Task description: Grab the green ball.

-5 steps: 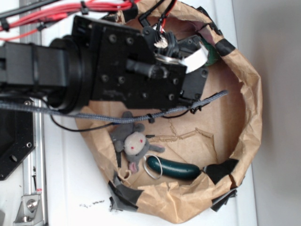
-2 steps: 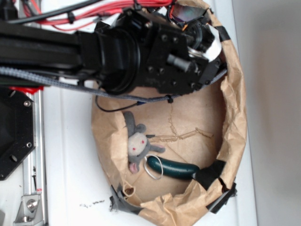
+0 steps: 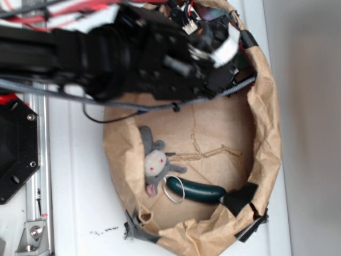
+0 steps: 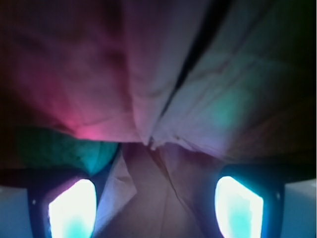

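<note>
Right now the arm (image 3: pixel 80 48) reaches in from the left across the top of the exterior view, blurred, w/ its gripper (image 3: pixel 226 50) pushed down against the upper right wall of the brown paper bag (image 3: pixel 269 133). Gripper fingers themselves are hidden there behind the black wrist block, so that view doesn't show how they stand.

Wrist view: both fingers (image 4: pixel 74 208) show as bright glowing pads at the lower left and lower right corners, set wide apart w/ only crumpled paper (image 4: pixel 163 99) between them, so the tool is apart and nothing is clamped. Green ball (image 4: pixel 64 151) sits at the left edge of that view, just above the left-hand pad and pressed up to the paper wall; only its rounded top shows, in dim pink-tinted light. Whether pad and ball touch – can't tell. Ball is only partly visible in the exterior view; arm covers most of that corner.

Lower in the bag, well apart from the gripper: a grey plush mouse (image 3: pixel 153 162) lying on the bag floor, and just right of it a dark green cucumber toy (image 3: pixel 197 190) w/ a thin ring (image 3: pixel 173 193) at its left end. Black tape patches (image 3: pixel 240 196) on the bag rim. Red wires (image 3: pixel 32 16) run along the top left.
</note>
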Motion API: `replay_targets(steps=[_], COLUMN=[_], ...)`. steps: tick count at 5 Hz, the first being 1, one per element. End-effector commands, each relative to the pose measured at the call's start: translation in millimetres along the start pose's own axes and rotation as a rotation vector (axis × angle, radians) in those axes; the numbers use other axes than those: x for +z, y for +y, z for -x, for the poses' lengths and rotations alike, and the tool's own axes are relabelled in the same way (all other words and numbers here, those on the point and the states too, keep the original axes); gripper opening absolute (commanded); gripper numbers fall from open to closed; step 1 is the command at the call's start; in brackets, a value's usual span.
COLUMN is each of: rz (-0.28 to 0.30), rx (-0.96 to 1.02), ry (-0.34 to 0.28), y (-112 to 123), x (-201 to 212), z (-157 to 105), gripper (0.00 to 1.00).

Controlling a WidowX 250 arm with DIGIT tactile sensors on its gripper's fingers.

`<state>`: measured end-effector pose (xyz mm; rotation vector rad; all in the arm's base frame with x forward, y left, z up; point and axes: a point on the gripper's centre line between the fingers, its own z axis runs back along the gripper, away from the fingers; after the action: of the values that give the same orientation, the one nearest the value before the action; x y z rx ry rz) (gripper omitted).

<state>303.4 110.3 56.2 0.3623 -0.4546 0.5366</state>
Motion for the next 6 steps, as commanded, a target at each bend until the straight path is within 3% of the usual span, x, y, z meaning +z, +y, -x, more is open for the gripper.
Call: replay_targets(steps=[1, 2, 4, 5, 6], rz=[0.167, 0.196, 0.240, 0.206, 0.169], rx=[-0.074, -0.093, -0.151, -0.167, -0.156], ry=[-0.026, -0.015, -0.017, -0.038, -0.025], y=[2.0, -6.6, -45.6, -56.3, -57.1], x=[26.1, 26.2, 12.8, -3.7, -18.9], z=[-23.5, -21.1, -24.5, -29.0, -28.9], gripper=[1.00, 1.00, 1.00, 1.00, 0.00])
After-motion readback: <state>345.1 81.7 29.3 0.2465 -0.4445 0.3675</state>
